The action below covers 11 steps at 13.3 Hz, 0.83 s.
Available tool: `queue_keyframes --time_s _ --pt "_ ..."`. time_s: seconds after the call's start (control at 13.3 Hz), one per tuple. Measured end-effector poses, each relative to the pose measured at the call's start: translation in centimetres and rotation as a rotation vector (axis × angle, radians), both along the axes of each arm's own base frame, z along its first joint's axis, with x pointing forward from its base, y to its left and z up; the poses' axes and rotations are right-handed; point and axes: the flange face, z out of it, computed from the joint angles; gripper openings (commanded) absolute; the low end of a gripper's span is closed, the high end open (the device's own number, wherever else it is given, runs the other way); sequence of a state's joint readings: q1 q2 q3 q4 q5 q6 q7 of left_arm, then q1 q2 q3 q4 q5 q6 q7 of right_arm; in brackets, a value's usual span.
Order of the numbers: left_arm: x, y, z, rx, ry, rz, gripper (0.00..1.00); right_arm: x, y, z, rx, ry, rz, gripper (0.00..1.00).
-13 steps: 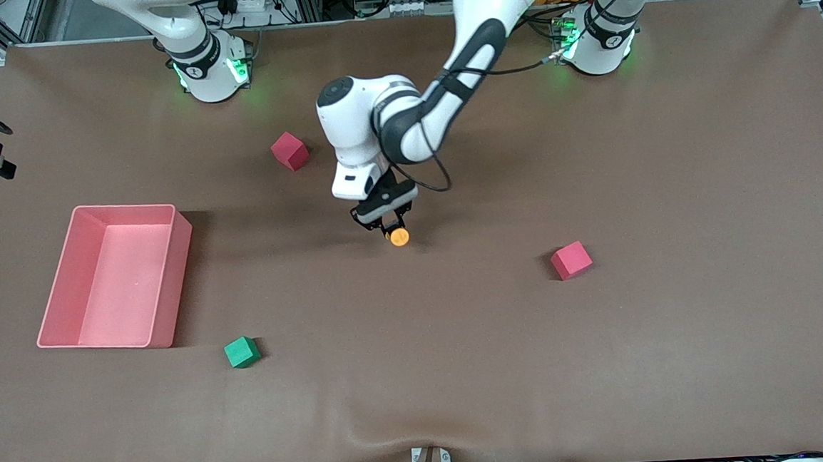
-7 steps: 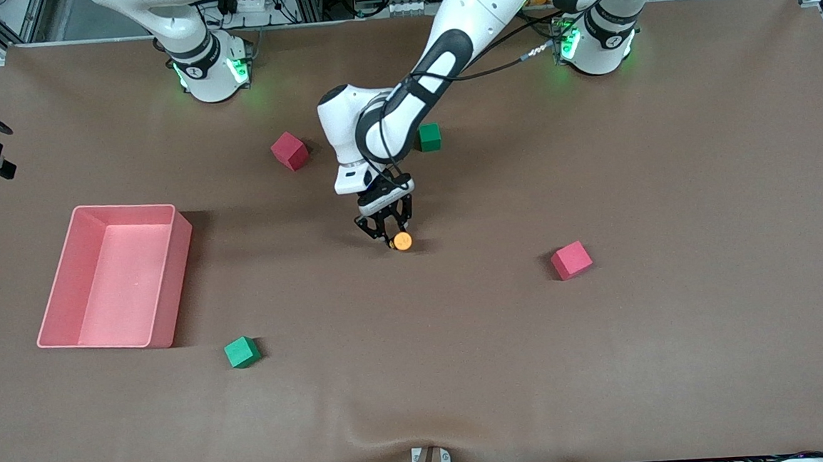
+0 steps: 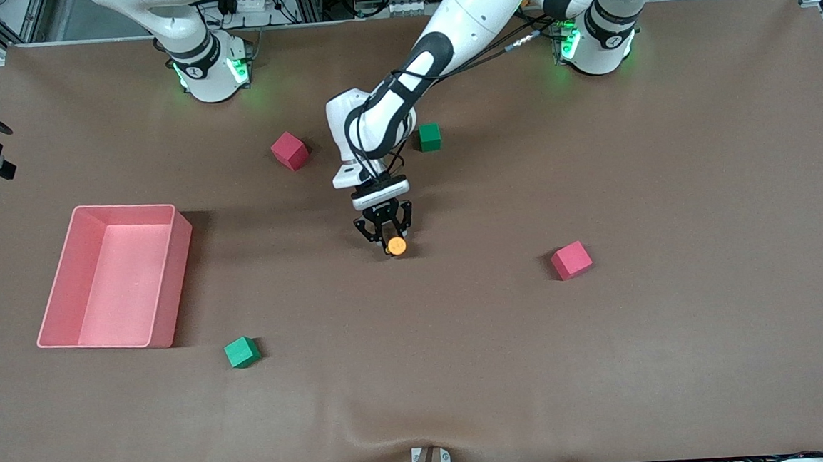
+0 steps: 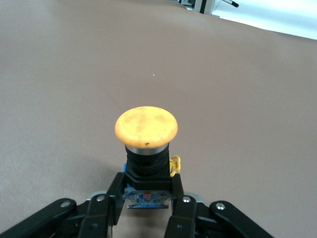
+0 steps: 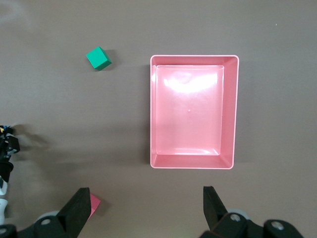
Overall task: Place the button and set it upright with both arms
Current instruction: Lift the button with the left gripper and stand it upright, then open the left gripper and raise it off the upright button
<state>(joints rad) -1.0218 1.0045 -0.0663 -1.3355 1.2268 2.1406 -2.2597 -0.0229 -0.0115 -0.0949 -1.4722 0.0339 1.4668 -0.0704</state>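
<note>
The button [image 3: 397, 245], with a round orange cap on a black body, is near the middle of the table. My left gripper [image 3: 388, 238] is shut on its black body, low over the cloth, with the cap facing up and toward the front camera. In the left wrist view the cap [image 4: 146, 126] sticks out past the gripper [image 4: 147, 184], whose fingers [image 4: 113, 196] clamp the body on both sides. I cannot tell whether the button touches the table. My right gripper [image 5: 144, 206] is open and empty, high over the table beside the pink bin; the right arm waits.
A pink bin [image 3: 182, 234] stands toward the right arm's end and shows in the right wrist view [image 5: 193, 58]. Red cubes [image 3: 289, 150] [image 3: 571, 260] and green cubes [image 3: 429, 136] [image 3: 242, 352] lie scattered around the left gripper.
The left arm has lowered and turned its wrist, carrying the button slightly nearer to the front camera. Its elbow has swung away and uncovered a green cube. The right arm has not moved.
</note>
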Motion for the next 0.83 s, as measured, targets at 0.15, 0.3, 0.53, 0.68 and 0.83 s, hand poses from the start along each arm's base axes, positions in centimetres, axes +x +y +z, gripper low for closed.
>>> queue_keyframes --time_s 0.15,0.3,0.53,0.68,0.83 --pt "-0.7 0.1 -1.3 0.035 -0.031 -0.042 0.18 0.0 0.0 0.0 0.000 0.000 0.000 1.00" --pt "-0.9 0.2 -1.8 0.055 -0.051 -0.063 1.00 0.0 0.1 0.0 0.000 0.000 0.002 1.00" --pt "-1.0 0.2 -1.9 0.059 -0.051 -0.066 1.00 0.1 0.2 0.0 0.000 -0.003 0.003 1.00" --pt "-1.6 -0.2 -1.7 0.038 -0.028 -0.050 1.00 0.0 0.1 0.0 -0.001 -0.003 0.002 1.00" --pt "-2.8 -1.7 0.2 -0.030 0.037 0.017 1.00 0.1 0.1 0.0 -0.001 -0.004 0.001 1.00"
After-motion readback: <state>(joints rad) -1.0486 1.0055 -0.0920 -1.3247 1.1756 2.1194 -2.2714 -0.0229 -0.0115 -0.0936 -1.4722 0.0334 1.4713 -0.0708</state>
